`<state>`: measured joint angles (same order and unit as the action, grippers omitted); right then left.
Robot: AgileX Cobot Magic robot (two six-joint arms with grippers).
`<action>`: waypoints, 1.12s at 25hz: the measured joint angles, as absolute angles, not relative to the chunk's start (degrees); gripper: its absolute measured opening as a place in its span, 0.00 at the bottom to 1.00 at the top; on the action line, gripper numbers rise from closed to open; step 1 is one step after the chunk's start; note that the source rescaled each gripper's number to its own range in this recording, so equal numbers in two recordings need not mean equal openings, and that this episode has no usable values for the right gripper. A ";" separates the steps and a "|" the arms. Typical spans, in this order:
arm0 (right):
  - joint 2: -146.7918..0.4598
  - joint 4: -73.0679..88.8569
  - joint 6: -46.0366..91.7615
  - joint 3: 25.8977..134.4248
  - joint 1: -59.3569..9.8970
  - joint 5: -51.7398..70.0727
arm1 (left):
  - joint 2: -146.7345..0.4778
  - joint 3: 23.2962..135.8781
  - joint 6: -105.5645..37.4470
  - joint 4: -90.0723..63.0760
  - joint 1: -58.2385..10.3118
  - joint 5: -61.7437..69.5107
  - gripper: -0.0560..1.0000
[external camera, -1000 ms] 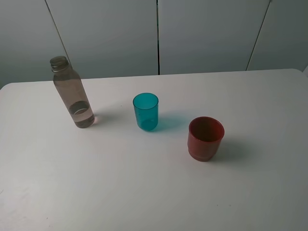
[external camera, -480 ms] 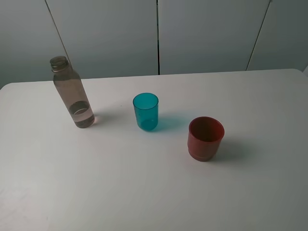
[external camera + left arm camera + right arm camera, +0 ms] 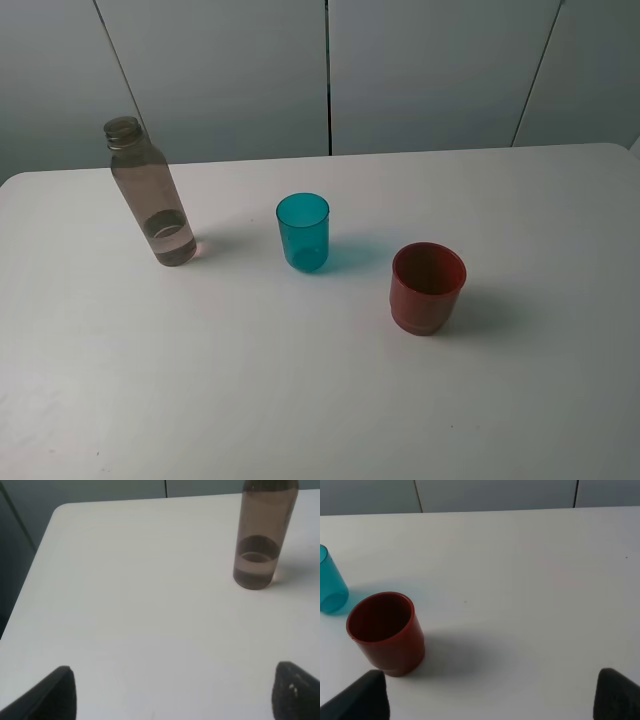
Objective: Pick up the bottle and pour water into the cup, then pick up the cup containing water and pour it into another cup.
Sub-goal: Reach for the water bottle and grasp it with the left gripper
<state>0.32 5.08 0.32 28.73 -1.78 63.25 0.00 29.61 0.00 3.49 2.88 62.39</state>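
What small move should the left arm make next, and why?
Probably ease the left gripper forward toward the bottle: it stands upright on the table, untouched, water in its bottom, and the jaws are wide open with nothing between them.

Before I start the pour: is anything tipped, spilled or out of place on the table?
Nothing stands out. The bottle stands upright with a little water in its bottom. The teal cup and the red-brown cup are upright too. All three stand apart from one another, and the table shows no spill.
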 joint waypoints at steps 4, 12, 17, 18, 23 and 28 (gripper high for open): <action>0.32 5.08 0.00 28.73 -1.78 63.25 | 0.00 29.61 0.00 3.64 2.88 62.39 1.00; 0.32 5.08 0.00 28.73 -1.78 63.25 | -3.35 29.98 0.00 4.77 2.88 60.05 1.00; 0.32 5.08 0.00 28.73 -1.78 63.25 | -11.52 30.48 0.00 3.42 2.22 44.06 1.00; 0.32 5.08 0.32 28.73 -1.78 63.25 | -13.96 30.48 0.00 2.72 1.68 42.07 1.00; 0.32 5.08 0.32 28.73 -1.78 63.25 | -25.54 30.37 0.00 -2.24 -1.04 31.66 1.00; 0.32 5.08 0.32 28.73 -1.78 63.25 | -35.23 26.36 0.00 -3.14 -1.70 20.18 1.00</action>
<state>0.32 5.08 0.32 28.73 -1.78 63.25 -35.23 26.36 0.00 -3.14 -1.70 20.18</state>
